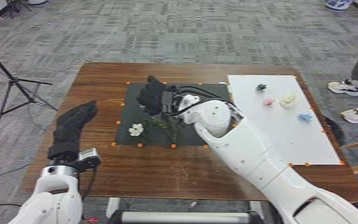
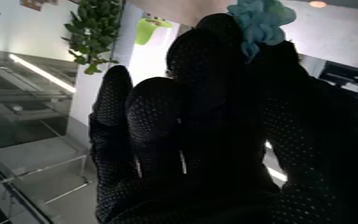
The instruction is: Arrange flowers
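Note:
In the head view my right hand (image 1: 152, 96) is over the upper left part of the dark mat (image 1: 193, 139). A white flower (image 1: 135, 130) lies on that mat, with thin green stems (image 1: 168, 127) beside it, below my hand. In the right wrist view my right hand (image 2: 198, 115) pinches a light blue flower (image 2: 262, 24) between thumb and fingertips; its stem is hidden. On the white board (image 1: 286, 145) are a dark green piece (image 1: 262, 87), a pink flower (image 1: 268, 101), a cream flower (image 1: 287, 100) and a blue flower (image 1: 305, 117). My left hand (image 1: 74, 120) is open at the table's left side.
The brown table (image 1: 158, 175) extends around the mat and board, with small orange markers along their edges. A black tripod (image 1: 14, 80) stands on the floor to the left. Green leaves (image 2: 91, 32) and a light green object (image 2: 147, 30) appear in the right wrist view.

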`<state>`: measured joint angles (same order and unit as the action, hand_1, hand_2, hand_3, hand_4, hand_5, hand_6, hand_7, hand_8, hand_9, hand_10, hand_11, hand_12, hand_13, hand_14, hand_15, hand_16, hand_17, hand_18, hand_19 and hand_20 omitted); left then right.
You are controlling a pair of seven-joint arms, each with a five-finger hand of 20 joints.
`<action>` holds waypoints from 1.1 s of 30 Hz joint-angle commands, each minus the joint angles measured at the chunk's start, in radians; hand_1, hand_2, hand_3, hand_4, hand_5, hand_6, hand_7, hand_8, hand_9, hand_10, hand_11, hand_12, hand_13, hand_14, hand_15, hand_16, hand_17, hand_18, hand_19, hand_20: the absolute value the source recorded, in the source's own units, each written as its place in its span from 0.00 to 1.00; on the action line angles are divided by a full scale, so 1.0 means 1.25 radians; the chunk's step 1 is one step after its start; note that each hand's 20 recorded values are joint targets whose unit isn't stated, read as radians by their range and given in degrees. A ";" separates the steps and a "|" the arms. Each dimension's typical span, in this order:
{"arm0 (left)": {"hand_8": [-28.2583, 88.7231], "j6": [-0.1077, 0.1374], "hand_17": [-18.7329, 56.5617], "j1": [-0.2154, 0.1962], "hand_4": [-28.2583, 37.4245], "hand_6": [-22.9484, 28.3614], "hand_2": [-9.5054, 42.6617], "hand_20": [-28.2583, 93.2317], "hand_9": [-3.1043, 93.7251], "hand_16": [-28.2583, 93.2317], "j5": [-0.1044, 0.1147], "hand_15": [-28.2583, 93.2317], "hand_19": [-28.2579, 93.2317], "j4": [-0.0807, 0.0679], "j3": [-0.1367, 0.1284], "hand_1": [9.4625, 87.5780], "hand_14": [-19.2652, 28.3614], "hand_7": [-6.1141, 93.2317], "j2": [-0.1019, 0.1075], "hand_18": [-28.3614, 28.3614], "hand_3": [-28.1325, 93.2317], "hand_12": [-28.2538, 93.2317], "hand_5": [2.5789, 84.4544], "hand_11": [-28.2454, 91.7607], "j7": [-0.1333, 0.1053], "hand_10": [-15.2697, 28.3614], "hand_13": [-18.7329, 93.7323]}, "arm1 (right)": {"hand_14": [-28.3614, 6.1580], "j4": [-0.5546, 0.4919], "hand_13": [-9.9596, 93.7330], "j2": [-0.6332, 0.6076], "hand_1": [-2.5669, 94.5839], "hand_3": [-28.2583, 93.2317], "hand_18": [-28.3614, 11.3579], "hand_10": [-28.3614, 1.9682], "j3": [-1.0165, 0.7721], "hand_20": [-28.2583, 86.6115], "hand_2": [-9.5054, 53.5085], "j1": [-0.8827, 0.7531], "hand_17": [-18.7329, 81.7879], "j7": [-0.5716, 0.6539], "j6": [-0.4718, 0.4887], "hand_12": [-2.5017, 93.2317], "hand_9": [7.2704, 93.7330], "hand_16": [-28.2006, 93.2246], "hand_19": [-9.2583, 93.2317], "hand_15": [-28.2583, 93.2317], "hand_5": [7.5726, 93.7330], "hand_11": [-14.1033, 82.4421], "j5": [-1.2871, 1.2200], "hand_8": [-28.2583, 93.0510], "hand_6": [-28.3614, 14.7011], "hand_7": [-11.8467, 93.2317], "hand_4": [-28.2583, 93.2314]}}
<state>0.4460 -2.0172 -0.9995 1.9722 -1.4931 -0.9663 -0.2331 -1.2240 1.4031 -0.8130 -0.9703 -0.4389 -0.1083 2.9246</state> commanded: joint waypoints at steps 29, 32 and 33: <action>0.17 -0.009 0.31 -0.023 0.04 0.55 0.23 0.35 0.49 0.23 0.008 0.34 0.27 0.006 -0.012 0.19 0.71 0.21 -0.012 0.66 0.82 0.31 0.53 0.40 -0.024 0.65 0.46 | 0.46 0.103 0.66 0.139 0.56 0.72 0.21 0.64 -0.142 0.69 0.12 -0.022 0.44 -0.025 0.098 0.37 0.80 0.59 0.72 0.84 0.78 0.61 0.286 0.19 0.82 0.46 0.00; 0.17 -0.010 0.31 -0.022 0.04 0.55 0.23 0.35 0.48 0.23 0.006 0.34 0.27 0.006 -0.010 0.19 0.70 0.22 -0.014 0.66 0.82 0.31 0.53 0.40 -0.024 0.65 0.46 | 0.46 0.110 0.66 0.142 0.56 0.73 0.21 0.64 -0.149 0.69 0.13 -0.028 0.44 -0.027 0.099 0.37 0.80 0.59 0.72 0.84 0.77 0.61 0.297 0.19 0.82 0.46 0.00; 0.17 -0.011 0.31 -0.023 0.04 0.55 0.23 0.35 0.48 0.23 0.008 0.34 0.27 0.006 -0.011 0.19 0.70 0.22 -0.014 0.66 0.82 0.31 0.53 0.40 -0.024 0.65 0.46 | 0.46 0.110 0.66 0.142 0.55 0.73 0.21 0.64 -0.151 0.69 0.13 -0.030 0.44 -0.027 0.104 0.37 0.80 0.59 0.72 0.84 0.77 0.61 0.298 0.19 0.82 0.46 0.00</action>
<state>0.4428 -2.0357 -0.9942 1.9733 -1.5071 -0.9702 -0.2568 -1.1023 1.5719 -0.9842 -0.9959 -0.4669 0.0277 2.9262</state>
